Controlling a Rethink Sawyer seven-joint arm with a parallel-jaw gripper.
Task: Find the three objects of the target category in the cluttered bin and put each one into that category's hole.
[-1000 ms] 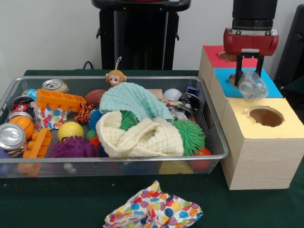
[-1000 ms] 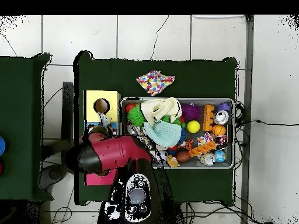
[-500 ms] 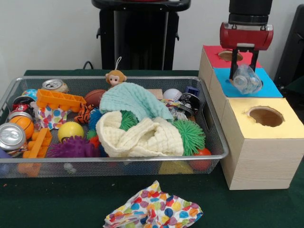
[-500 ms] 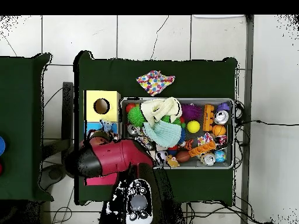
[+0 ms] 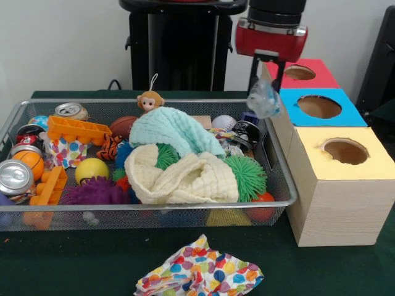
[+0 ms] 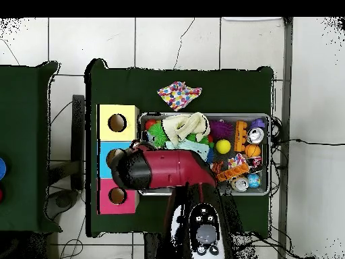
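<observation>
Cans [image 5: 15, 177] and an orange ball [image 5: 28, 162] crowd the left end of the wire bin [image 5: 148, 213], which sits on the green table [image 5: 74, 265] toward its left side. Next come an orange block tray [image 5: 78, 129], a yellow ball [image 5: 91, 169] and a purple spiky ball [image 5: 95, 192]. Toward the bin's far edge a small monkey toy [image 5: 149, 100] sits upright. A teal cloth [image 5: 174, 131] and a cream cloth [image 5: 182, 176] are heaped in the middle, with a green spiky ball [image 5: 245, 176] just beside them. At the table's near edge lies a spotted cloth [image 5: 200, 271]. Above the bin's far right corner the pincer [image 5: 266, 79] hangs, pinching a crumpled clear plastic bottle [image 5: 263, 100] that dangles beside the box's left wall. The wooden box [image 5: 336, 213] stands at the table's right edge, with holes in its red [image 5: 300, 73], blue [image 5: 319, 106] and yellow [image 5: 345, 151] tops.
</observation>
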